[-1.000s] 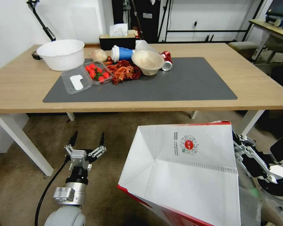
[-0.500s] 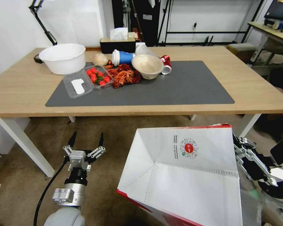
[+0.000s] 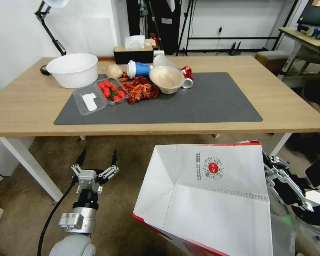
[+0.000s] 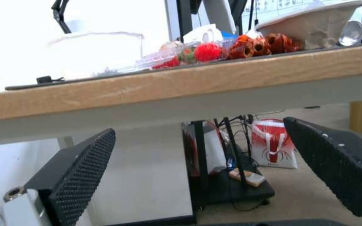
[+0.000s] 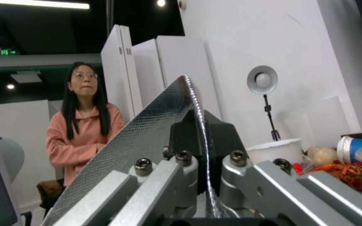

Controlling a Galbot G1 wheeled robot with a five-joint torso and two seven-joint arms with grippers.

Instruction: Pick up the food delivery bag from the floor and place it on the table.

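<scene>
On the left of the head view the left gripper (image 3: 97, 158) hangs low over the floor (image 3: 42, 199), in front of the near edge of the table (image 3: 32, 106), its two black fingers spread wide with nothing between them; its wrist view looks out under the table edge past the same parted, ribbed pads (image 4: 80, 166). On the table top, from left to right along the back of the dark grey mat (image 3: 188, 106), stand a white bowl (image 3: 73, 69), a clear open clamshell of cherry tomatoes (image 3: 97, 96), a heap of red crayfish (image 3: 142, 90), a blue paper cup (image 3: 138, 68) on its side, a tan paper bowl (image 3: 166, 79) and a tipped red can (image 3: 187, 77), with a black tissue box (image 3: 133, 54) behind them. Right of centre the food delivery bag (image 3: 209, 199) is up off the carpet, below the table's front edge and tilted toward the camera — a large boxy white paper bag with folded creases, perforated seams, a small round red logo and a red panel along its lower edge and top rim. At its right side the right gripper (image 5: 200, 157) is clamped on the bag's wall: in the right wrist view the silver foil lining (image 5: 147, 138) runs edge-on through the closed black jaws.
</scene>
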